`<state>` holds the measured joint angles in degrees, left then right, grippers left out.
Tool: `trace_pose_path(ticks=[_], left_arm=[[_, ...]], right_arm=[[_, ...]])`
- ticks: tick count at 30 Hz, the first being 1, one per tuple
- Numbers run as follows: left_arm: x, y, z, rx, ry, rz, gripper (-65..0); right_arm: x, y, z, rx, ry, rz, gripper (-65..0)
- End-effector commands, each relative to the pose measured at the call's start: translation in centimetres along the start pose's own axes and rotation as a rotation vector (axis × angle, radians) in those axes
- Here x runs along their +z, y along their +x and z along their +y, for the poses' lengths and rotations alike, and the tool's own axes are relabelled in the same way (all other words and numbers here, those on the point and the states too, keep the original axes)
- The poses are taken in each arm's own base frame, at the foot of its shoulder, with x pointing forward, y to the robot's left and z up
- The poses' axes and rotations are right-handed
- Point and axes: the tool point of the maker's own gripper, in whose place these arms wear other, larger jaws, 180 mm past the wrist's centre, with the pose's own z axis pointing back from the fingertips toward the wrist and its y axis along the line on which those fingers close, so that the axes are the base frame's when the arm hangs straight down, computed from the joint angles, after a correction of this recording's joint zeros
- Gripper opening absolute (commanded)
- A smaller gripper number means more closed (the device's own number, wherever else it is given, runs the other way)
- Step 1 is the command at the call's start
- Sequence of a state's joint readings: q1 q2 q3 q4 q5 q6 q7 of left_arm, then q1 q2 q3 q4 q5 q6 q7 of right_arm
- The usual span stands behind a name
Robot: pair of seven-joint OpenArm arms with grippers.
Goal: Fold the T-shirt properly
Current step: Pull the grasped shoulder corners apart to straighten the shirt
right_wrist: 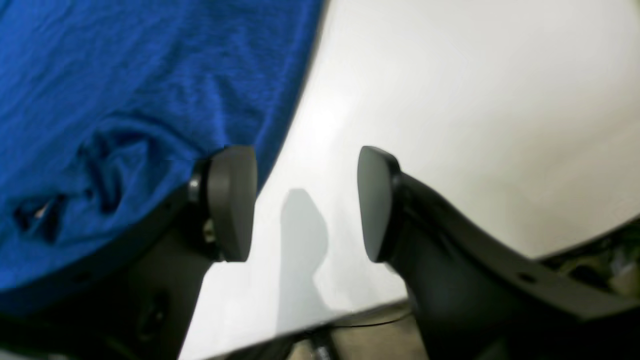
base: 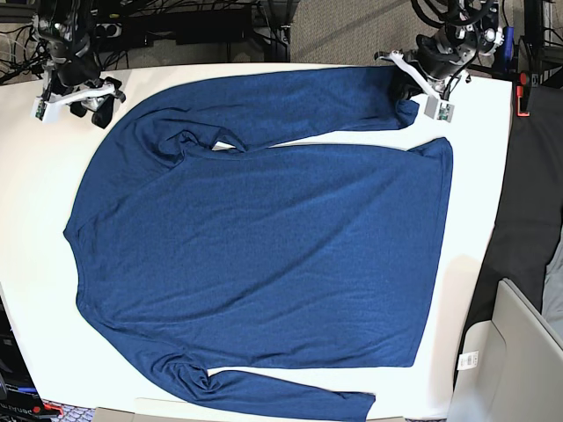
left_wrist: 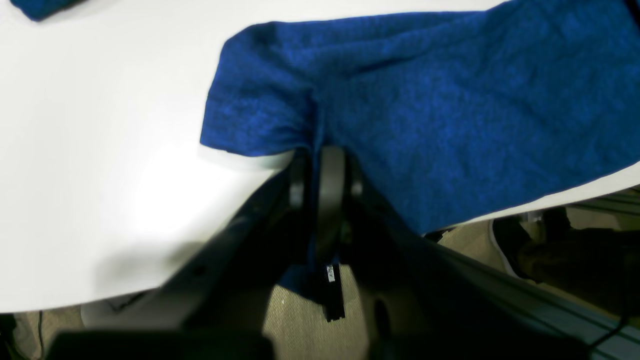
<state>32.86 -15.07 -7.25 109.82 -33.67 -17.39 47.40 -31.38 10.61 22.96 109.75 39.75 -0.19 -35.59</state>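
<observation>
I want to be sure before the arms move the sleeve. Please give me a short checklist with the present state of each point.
1. Left pincer shut on the T-shirt sleeve cuff: ok.
2. Right pincer holding fabric: not ok, it stands open over bare table.
3. Shirt body lies flat: ok.
4. Upper sleeve smooth: not ok, it is bunched near the shoulder.
5. How much cloth the left pincer holds: cannot tell.

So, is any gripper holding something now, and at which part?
The left gripper is shut on the T-shirt, pinching the sleeve near its cuff end. The right gripper is open and holds nothing.
</observation>
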Motion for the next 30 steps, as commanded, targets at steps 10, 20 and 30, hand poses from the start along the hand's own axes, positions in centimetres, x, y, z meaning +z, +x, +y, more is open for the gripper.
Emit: trace_pose_path(ticks=[10,20,30], left_arm=[[0.3,0.7,-0.2,-0.008,-0.006,-0.028,-65.0],[0.3,0.7,-0.2,-0.008,-0.006,-0.028,-65.0],[0.4,0.7,-0.2,-0.008,-0.007,-0.027,-65.0]], right_arm=[[-3.2,1.3,-0.6,-0.074,-0.002,-0.028,-32.6],[-7.2,0.2,1.0,-0.128,0.032,0.075,-32.8],[-8.6,-1.9,2.8,-0.174,0.059,0.128,-51.1]])
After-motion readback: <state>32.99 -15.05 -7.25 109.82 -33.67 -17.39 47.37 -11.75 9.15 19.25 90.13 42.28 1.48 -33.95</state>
